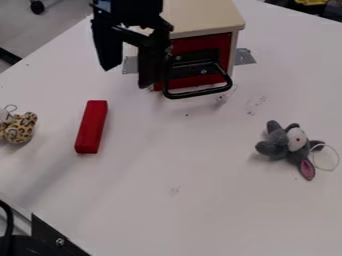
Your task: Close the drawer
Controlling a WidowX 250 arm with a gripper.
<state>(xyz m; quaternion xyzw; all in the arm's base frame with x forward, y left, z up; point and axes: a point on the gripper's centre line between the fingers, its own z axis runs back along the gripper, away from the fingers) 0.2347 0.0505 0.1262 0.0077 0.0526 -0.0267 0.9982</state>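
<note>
**Gripper (125,78) hangs open beside the red drawer (184,47)**

From where I'm standing, the white table (180,160) takes up most of what I see. A pale-topped cabinet (204,17) sits toward its far side. Just left of the cabinet's front hangs the black gripper, its fingers released, with a gap between them. The drawer is in the cabinet's front, framed by the pale sides; I can't tell whether it is fully in. Its black handle (200,92) juts out toward me. A grey plush toy (280,142) lies over on the right, the red block (91,126) left of centre, and a spotted toy (20,128) at the left edge. Metal brackets (245,57) flank the cabinet.
</note>
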